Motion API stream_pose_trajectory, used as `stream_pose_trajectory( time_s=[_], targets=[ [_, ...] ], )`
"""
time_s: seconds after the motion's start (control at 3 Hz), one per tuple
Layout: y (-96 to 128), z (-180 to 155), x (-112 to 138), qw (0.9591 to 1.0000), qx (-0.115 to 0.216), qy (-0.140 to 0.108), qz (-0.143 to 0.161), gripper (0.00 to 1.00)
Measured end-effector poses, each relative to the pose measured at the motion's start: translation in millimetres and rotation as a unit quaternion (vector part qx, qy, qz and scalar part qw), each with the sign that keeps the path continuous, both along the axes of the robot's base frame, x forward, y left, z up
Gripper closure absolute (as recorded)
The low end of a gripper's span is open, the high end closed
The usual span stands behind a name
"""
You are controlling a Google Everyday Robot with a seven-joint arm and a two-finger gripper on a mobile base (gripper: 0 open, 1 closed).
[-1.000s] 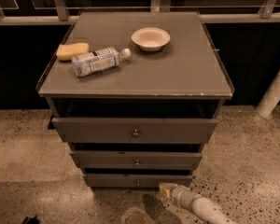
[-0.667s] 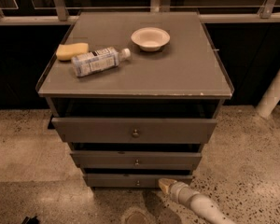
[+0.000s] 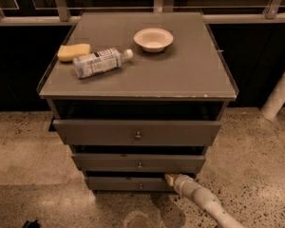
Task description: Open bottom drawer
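The bottom drawer (image 3: 123, 184) is the lowest, slimmest grey front of the cabinet, with a tiny round knob (image 3: 140, 186) at its centre. It stands out a little less than the middle drawer (image 3: 138, 163) and the top drawer (image 3: 137, 133) above it. My gripper (image 3: 170, 179) comes up from the lower right on a white arm and its tip sits at the right end of the bottom drawer's top edge, right of the knob.
On the cabinet top (image 3: 180, 75) lie a yellow sponge (image 3: 73, 51), a plastic bottle on its side (image 3: 100, 62) and a white bowl (image 3: 153, 39). A white post (image 3: 280, 95) stands at the right. Speckled floor surrounds the cabinet.
My gripper has moved forward, closer to the right end of the bottom drawer. The drawers have not visibly moved.
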State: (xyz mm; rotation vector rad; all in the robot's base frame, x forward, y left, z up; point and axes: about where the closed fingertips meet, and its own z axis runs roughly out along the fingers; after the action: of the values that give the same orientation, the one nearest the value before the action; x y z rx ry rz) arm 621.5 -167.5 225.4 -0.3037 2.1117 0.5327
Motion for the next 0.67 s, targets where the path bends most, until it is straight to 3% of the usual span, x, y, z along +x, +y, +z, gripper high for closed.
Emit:
stream_pose_trajectory(
  time_s=[0.67],
  targets=[
    [-10,-14,5,0.9997,-0.017,0.003,-0.019,1.00]
  ],
)
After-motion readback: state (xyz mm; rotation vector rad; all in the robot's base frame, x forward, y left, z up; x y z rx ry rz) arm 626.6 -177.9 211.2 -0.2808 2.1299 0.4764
